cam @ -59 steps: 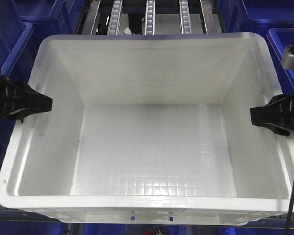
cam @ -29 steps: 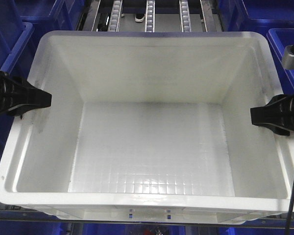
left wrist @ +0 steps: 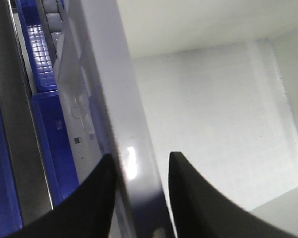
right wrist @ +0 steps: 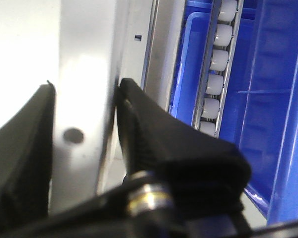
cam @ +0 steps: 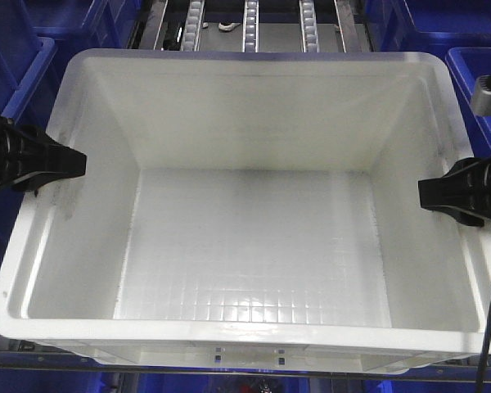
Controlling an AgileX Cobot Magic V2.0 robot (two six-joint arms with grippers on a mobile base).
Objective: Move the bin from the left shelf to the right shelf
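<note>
Gripping opposite rims of the white bin (cam: 245,64), the left fingers (left wrist: 92,198) bite down at nine o'clock, the right fingers (right wrist: 159,129) at three. The bin fills centre frame, blue crates (cam: 16,49) flanking, roller rails (cam: 250,20) at twelve.

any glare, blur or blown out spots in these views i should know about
Front view: sharp, evenly lit, mild sheen on the bin floor near the front wall. Left wrist view: the left gripper is a soft black blur, with a small highlight on the rim it straddles. Right wrist view: part of the bin wall is blown out white; the right gripper is also a soft dark blur.
</note>
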